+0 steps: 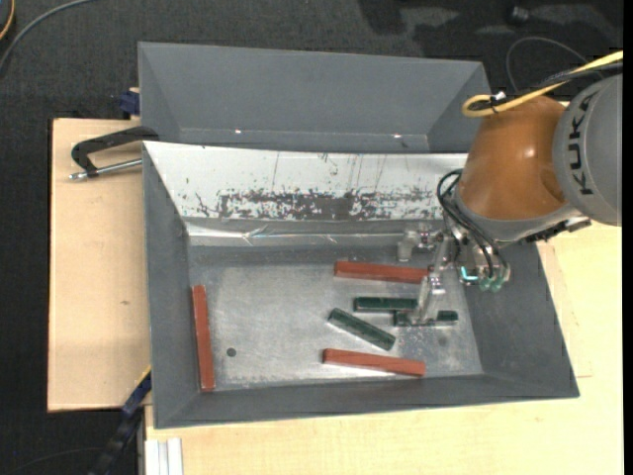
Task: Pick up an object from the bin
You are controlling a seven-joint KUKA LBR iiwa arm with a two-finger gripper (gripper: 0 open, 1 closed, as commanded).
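My gripper (429, 305) hangs low in the right part of the bin, directly over a dark green bar (381, 305) that lies flat and level across the floor. Its tip overlaps the middle of that bar. Just behind it lies a red bar (379, 271), nearly level. A second dark green bar (361, 329) lies slanted to the front left of the gripper. Another red bar (374, 363) rests near the front wall.
A third red bar (203, 336) lies lengthwise along the left wall. The arm with its orange cover comes in over the bin's right rim. The back wall rises steeply behind the gripper.
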